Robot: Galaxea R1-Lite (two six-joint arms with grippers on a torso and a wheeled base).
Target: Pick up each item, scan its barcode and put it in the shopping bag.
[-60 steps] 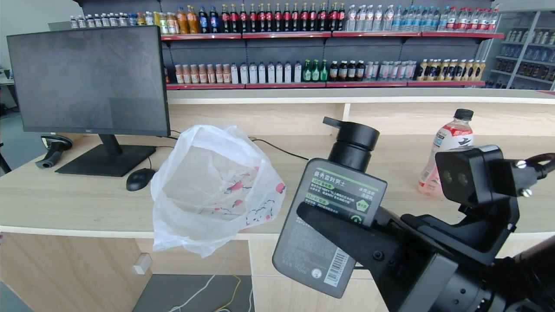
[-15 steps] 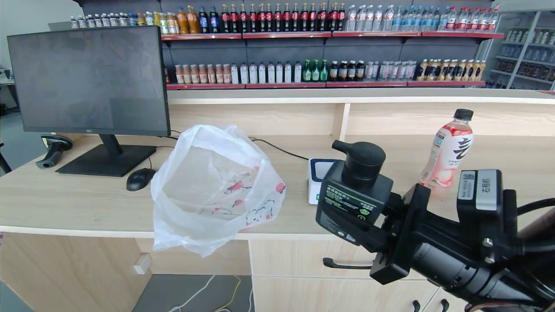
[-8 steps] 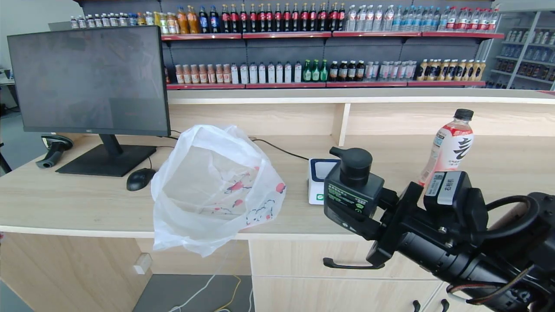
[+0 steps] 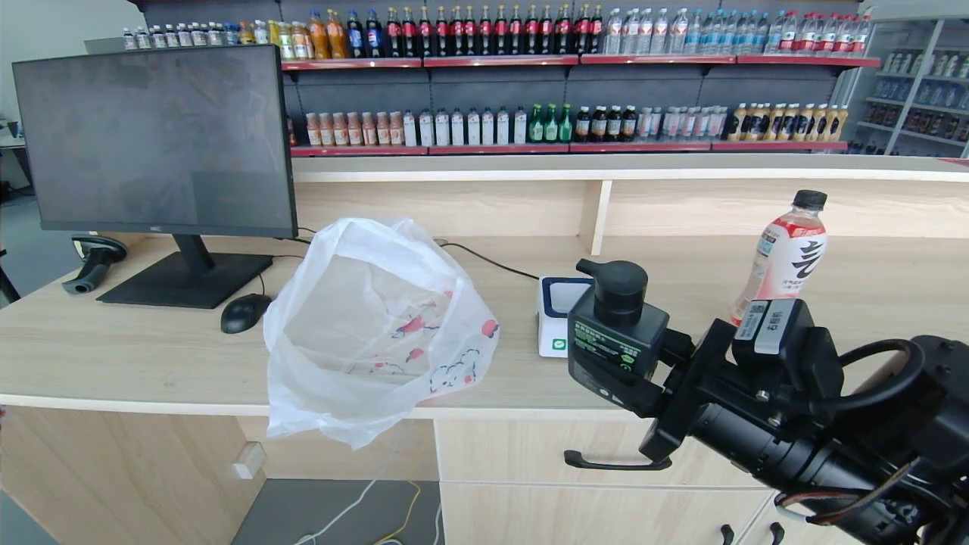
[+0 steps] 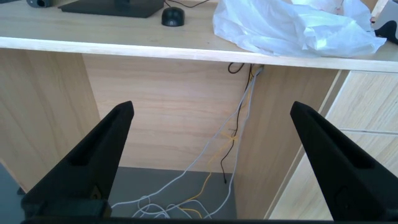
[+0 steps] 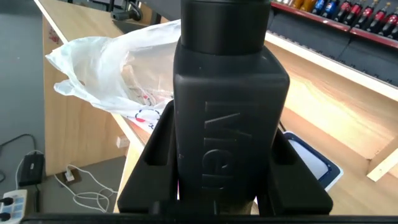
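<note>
A dark grey pump bottle [image 4: 617,333] with a black pump head is held upright in my right gripper [image 4: 651,375], just in front of the white barcode scanner [image 4: 556,306] on the counter. In the right wrist view the pump bottle [image 6: 227,118] sits between the black fingers [image 6: 158,146], with the scanner [image 6: 308,163] below and behind it. The white shopping bag [image 4: 375,325] with red prints stands open at the counter's front edge, left of the bottle. A pink drink bottle [image 4: 783,257] stands at the right. My left gripper [image 5: 208,155] hangs open below the counter.
A monitor [image 4: 155,144], a black mouse [image 4: 244,312] and a handheld scanner [image 4: 92,261] occupy the counter's left side. A cable [image 4: 484,259] runs behind the bag. Drawers with black handles [image 4: 613,462] sit under the counter. Drink shelves line the back wall.
My right arm has lowered the pump bottle and carried it away from the camera, from close up with its barcode showing, down to just in front of the counter scanner. It has barely moved in the last half second.
</note>
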